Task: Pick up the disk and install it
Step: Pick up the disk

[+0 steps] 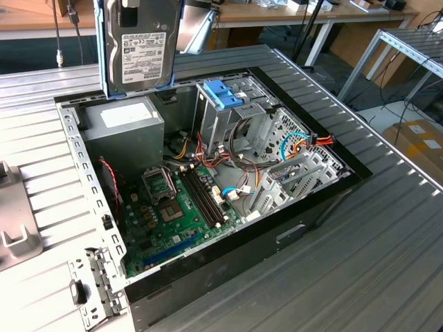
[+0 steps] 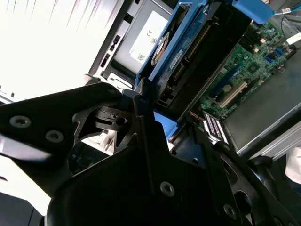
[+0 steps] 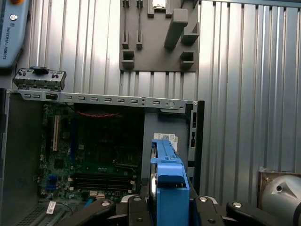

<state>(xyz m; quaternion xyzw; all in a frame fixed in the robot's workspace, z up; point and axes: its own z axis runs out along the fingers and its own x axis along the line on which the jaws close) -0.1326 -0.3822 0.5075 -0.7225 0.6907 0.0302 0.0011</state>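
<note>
The ribbed metal desk (image 1: pixel 367 270) lies nearest in the exterior view. On it sits the open computer case (image 1: pixel 228 273), its black side wall toward the camera. Inside, the green motherboard (image 1: pixel 173 221) covers the lower left of the case floor. Bundled cables (image 1: pixel 304 142) — orange, blue and red — run over the bare metal frame toward the exterior view's right.

Farther in, the grey power supply (image 1: pixel 124 128) fills the back left corner of the case. Just beside it, toward the exterior view's right, stands a metal drive cage (image 1: pixel 218 124) with a blue latch (image 1: pixel 223 93) on top.

Behind the power supply, in the upper left of the frame, the disk (image 1: pixel 142 52) hangs upright over the case's rear edge, apart from the cage. Its white label faces the camera and blue rails run down both sides.

In the first wrist view the tool (image 3: pixel 170 203) is closed on the disk — black fingers (image 3: pixel 141 207) press in from either side of a blue rail, with the motherboard and power supply beyond. The second wrist view shows the drive's edge clamped between the dark arms.

Farthest off, wooden benches (image 1: pixel 277 14) cross the top of the exterior view.
</note>
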